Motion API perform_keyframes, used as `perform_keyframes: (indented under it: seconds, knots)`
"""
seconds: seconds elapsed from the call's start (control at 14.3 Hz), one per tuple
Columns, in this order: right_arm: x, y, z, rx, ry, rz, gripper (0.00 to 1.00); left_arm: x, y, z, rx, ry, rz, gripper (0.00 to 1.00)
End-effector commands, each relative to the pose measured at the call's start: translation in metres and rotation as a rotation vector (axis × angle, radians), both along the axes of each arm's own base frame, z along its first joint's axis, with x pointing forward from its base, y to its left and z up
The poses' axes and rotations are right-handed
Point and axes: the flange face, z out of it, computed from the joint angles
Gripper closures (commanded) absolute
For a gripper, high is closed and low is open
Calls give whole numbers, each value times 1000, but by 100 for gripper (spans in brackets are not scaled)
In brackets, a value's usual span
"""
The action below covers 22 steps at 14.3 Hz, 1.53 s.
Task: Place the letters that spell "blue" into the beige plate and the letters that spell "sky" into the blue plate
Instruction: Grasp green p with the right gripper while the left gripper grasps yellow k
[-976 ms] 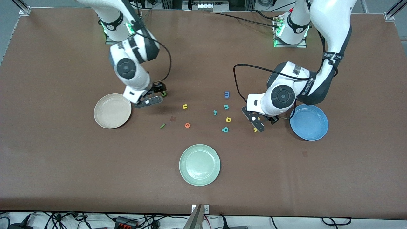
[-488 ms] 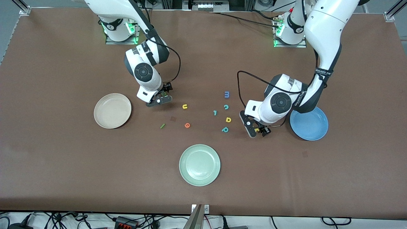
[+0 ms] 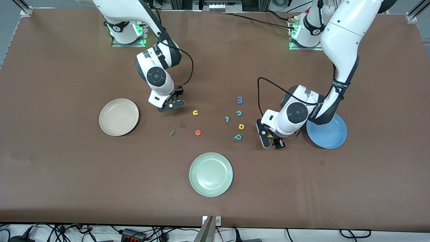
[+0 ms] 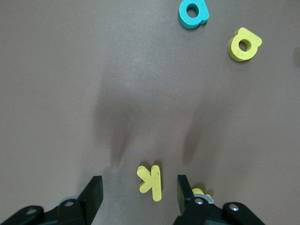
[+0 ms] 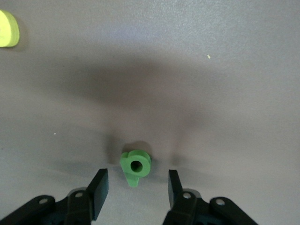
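Two claws down low over the brown bench [image 3: 67,174], each straddling a letter.

Right claw [image 3: 172,102] set over the green b [image 5: 136,165], toward the right arm's end, just beside the beige plate [image 3: 119,117]. Fingers [image 5: 99,188] apart on either side of the b, with a gap to each; nothing gripped, letter flat on the bench.

Left claw [image 3: 271,137] low beside the blue plate [image 3: 326,130], astride the yellow k [image 4: 151,181]. Fingers [image 4: 93,197] parted, clear of the k on both sides; not gripping. A second bit of yellow [image 4: 200,192] peeking out by one finger, too hidden to name.

Both plates bare inside. Between them, scattered mid-bench: yellow u [image 3: 195,113] near the right claw; orange e [image 3: 198,132] and green bar l [image 3: 172,133] nearer the front camera than the u. Toward the left arm's end: blue m [image 3: 240,99] farthest from the camera, then teal c [image 3: 239,113], small teal hooked letter [image 3: 227,119], yellow round-bellied letter [image 3: 241,126], teal p [image 3: 238,136], the last two also seen in the left wrist view. Pale green plate [image 3: 211,174] nearest the front camera, about midway along the bench. Teal y not made out anywhere.
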Motion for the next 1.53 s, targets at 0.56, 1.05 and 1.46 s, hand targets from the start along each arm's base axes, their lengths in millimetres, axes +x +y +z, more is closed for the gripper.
perform_keyframes:
  seconds: [0.56, 1.05, 1.46]
  knots:
    - [10, 4, -8, 4, -8, 5, 43, -1, 2, -18, 11, 11, -27, 32]
    - [10, 4, -8, 2, -6, 8, 74, -2, 4, -24, 12, 21, -29, 71]
    - [36, -4, 17, 25, -52, -17, 94, 3, 6, -17, 7, 11, -6, 93]
